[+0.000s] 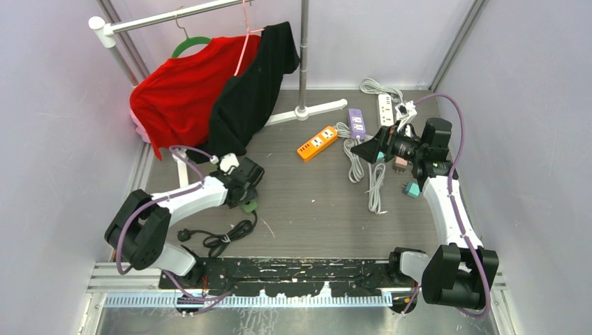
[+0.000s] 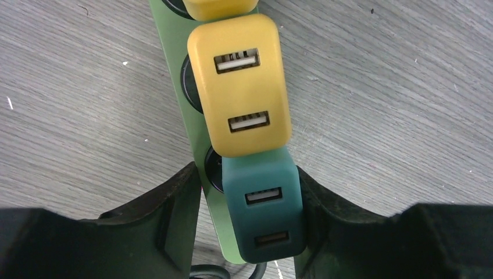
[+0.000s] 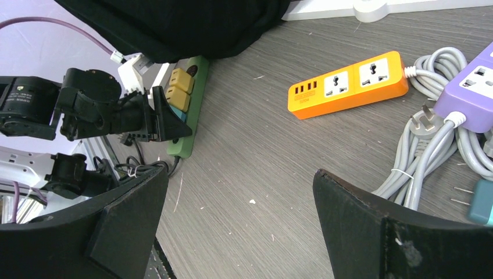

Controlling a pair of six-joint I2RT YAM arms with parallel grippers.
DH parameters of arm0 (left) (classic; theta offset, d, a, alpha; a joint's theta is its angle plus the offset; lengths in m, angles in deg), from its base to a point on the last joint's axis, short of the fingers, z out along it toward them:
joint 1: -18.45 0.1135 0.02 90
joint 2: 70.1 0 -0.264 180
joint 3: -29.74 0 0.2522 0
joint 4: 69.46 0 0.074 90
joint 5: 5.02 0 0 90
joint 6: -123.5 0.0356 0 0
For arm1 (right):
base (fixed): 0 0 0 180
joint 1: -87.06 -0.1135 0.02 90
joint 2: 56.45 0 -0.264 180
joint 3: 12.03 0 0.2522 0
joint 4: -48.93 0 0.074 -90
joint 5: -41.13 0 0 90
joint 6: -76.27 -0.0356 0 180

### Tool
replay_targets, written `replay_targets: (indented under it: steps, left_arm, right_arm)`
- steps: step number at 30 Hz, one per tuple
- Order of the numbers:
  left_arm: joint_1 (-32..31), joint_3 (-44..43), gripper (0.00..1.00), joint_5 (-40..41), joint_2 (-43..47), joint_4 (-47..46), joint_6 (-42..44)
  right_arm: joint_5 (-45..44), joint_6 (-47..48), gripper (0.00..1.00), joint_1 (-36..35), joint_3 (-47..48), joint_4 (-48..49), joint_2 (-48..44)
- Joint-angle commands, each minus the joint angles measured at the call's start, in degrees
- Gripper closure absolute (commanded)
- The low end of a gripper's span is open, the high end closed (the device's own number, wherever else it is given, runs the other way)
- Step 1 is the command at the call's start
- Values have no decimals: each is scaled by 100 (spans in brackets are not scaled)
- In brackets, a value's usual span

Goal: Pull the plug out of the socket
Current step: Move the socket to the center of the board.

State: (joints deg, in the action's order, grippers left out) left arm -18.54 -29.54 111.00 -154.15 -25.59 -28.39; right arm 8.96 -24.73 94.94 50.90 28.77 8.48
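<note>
Teal plug (image 2: pixel 264 215) sat in the end socket of a green power strip (image 2: pixel 174 35) in the left wrist view. A yellow plug (image 2: pixel 239 87) sat directly above it, its lower edge meeting the teal one's top. The left gripper (image 2: pixel 247 180) straddled the teal plug with its jaws half spread. One finger (image 2: pixel 337 226) lay against the plug's side, and the other finger (image 2: pixel 168 221) stood just off it, a sliver of green strip showing between. The plug was pinched together with the strip's edge.

From the top external view, the left arm reached low over the grey table (image 1: pixel 314 209), and its gripper covered the plug. A black cable (image 1: pixel 223 237) lay coiled near that arm. The right gripper (image 1: pixel 366 150) hovered on the right side, spread wide and holding nothing. It was beside grey cords (image 1: pixel 373 181) and near an orange power strip (image 1: pixel 316 142), a purple power strip (image 1: pixel 357 123) and a white power strip (image 1: pixel 385 109). A red garment (image 1: pixel 185 91) and a black garment (image 1: pixel 255 91) hung from a rail at the back left.

In the right wrist view, the right gripper's fingers stood far apart with bare table between them. Beyond them, the left gripper sat at the near end of the green strip, its fingers largely hiding the teal plug.
</note>
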Motion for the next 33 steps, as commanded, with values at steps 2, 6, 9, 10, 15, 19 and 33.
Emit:
replay_targets:
  steps: [2,6,9,10,15,19,33]
  left_arm:
    - [8,306,82,-58,532,-408,45]
    - [-101,559,95,-382,910,-838,380]
    - [-319,661,99,-448,1182,-1074,788]
    - [-380,651,100,-496,1278,-1108,969]
    - [-674,622,100,-1493,1180,-1590,2029]
    - [-867,517,100,-2128,702,-1772,2739]
    - [-1762,-779,98,-5030,-1165,-1667,6395]
  right_arm:
    - [129,-67,0,-6,32,288,4]
    - [132,-67,0,-6,27,286,9]
    - [133,-59,0,-5,24,279,8]
    - [129,-60,0,-6,20,279,8]
    - [141,-51,0,1,23,279,-6]
    - [137,-43,0,-6,18,279,-8]
    - [117,166,0,-6,74,104,-12]
